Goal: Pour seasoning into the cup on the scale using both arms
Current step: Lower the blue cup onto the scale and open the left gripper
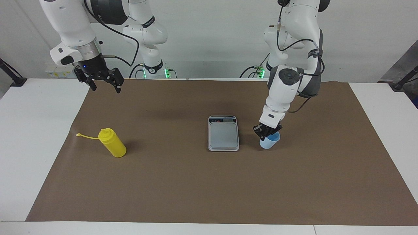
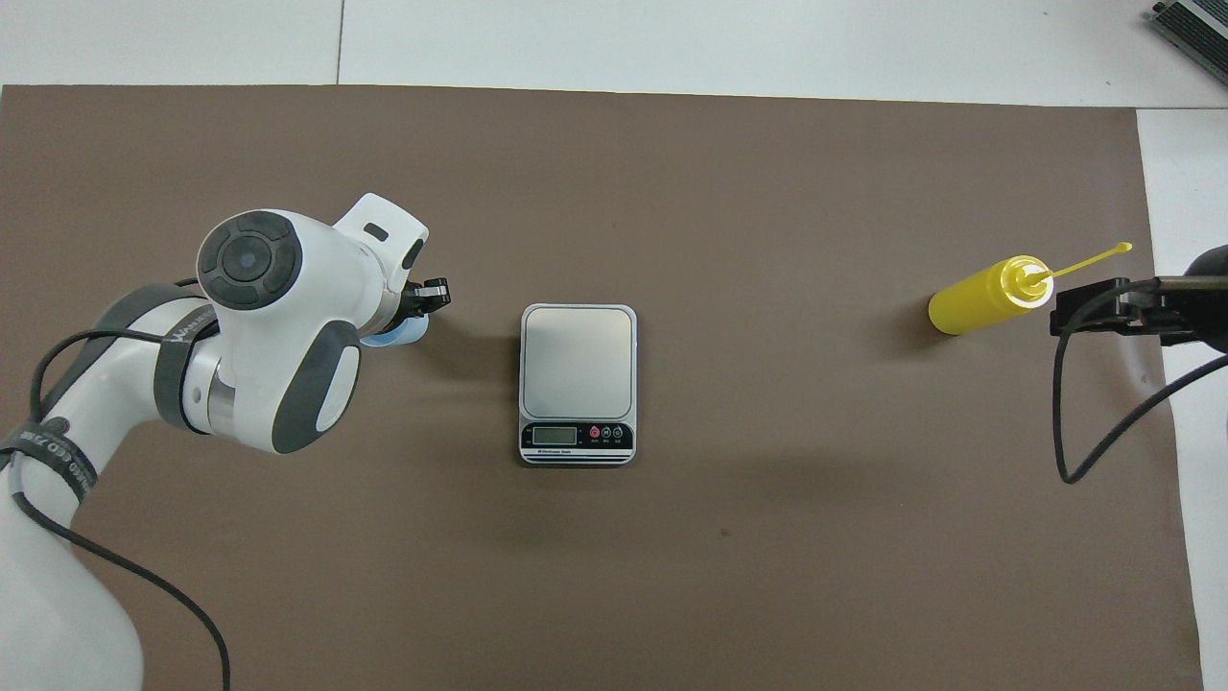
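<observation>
The yellow seasoning bottle (image 1: pixel 112 143) (image 2: pixel 983 296) stands on the brown mat toward the right arm's end of the table, its cap strap (image 1: pixel 86 136) hanging open. The silver scale (image 1: pixel 223 134) (image 2: pixel 578 360) lies mid-table with its display edge nearest the robots and its plate bare. The light-blue cup (image 1: pixel 270 141) (image 2: pixel 393 336) is beside the scale toward the left arm's end, slightly tilted. My left gripper (image 1: pixel 266 131) is shut on the cup's rim; the arm hides most of the cup from above. My right gripper (image 1: pixel 105 86) (image 2: pixel 1065 309) is open and empty, raised over the mat's edge.
The brown mat (image 1: pixel 209 189) covers most of the white table (image 1: pixel 32 130). Bare white table strips run along both ends. A black cable (image 2: pixel 1103 422) hangs from the right wrist.
</observation>
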{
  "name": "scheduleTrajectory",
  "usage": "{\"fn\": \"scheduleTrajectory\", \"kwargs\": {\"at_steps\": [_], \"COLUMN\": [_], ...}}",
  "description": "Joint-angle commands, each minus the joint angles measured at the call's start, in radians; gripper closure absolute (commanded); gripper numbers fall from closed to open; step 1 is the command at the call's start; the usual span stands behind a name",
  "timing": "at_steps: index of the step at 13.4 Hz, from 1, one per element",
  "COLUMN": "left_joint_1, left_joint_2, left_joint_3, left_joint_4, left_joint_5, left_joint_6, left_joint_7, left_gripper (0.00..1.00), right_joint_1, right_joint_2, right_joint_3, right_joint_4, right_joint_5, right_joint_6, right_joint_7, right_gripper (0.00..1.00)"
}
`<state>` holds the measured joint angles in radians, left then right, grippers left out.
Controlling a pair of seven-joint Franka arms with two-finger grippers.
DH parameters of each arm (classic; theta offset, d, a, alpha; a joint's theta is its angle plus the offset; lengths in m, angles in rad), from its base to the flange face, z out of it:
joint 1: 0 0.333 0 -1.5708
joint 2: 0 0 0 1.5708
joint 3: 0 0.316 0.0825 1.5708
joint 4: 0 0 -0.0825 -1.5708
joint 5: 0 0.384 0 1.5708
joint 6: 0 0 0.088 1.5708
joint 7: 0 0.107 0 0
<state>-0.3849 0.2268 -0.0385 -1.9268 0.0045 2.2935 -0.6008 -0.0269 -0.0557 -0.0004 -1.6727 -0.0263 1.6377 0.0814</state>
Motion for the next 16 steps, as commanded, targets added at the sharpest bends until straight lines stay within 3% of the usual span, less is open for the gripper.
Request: {"fn": "scheduleTrajectory", "kwargs": {"at_steps": [1, 8, 12, 16], "left_joint_1": [-0.058, -0.155, -0.176, -0.199], "left_joint_2": [0.028, 0.075, 0.144, 0.201], "left_joint_3": [0.017, 0.017, 0.017, 0.019], "left_joint_4": [0.071, 0.15, 0.305, 0.379], "left_joint_5": [0.026, 0.028, 0.026, 0.035], "left_joint_6": [-0.069, -0.158, -0.273, -0.313], "left_joint_7": [-0.094, -0.203, -0.237, -0.243], "left_gripper": [0.98, 1.0, 1.0, 1.0], "right_joint_1": [0.002, 0.002, 0.002, 0.002], "right_joint_2": [0.004, 0.004, 0.004, 0.004], "right_joint_3": [-0.006, -0.006, -0.006, -0.006], "right_joint_4": [0.008, 0.008, 0.008, 0.008], "right_joint_5": [0.012, 0.012, 0.011, 0.012], "right_joint_6": [-0.019, -0.019, -0.019, -0.019], "right_joint_7": [-0.002, -0.002, -0.002, -0.002], "right_gripper": [0.0, 0.0, 0.0, 0.0]}}
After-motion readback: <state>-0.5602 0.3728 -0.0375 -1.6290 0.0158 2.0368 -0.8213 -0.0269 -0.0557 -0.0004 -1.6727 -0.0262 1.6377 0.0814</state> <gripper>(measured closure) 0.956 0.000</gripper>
